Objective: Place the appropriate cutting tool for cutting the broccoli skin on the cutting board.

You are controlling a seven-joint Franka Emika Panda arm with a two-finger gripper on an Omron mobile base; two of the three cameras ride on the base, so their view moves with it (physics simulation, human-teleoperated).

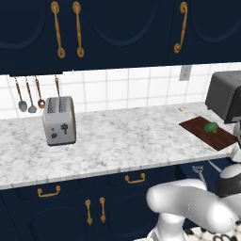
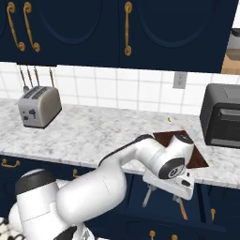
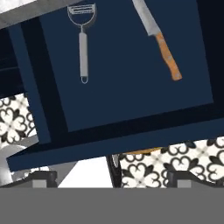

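Nothing's been picked up yet: the peeler (image 3: pixel 82 41) lies beside a knife (image 3: pixel 158 41) in the open drawer (image 3: pixel 127 92) under the spread, empty end effector (image 3: pixel 111 177), with broccoli (image 1: pixel 211 127) waiting on the cutting board (image 1: pixel 221 139) near the table's (image 1: pixel 117 141) front edge.

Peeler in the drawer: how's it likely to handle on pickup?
The peeler looks thin and all-metal, so it is probably stiff and light. It lies flat on the drawer floor, so the slim handle may slide when nudged. The wide head should stop it rolling, but could tip it down if it is held by the handle end.
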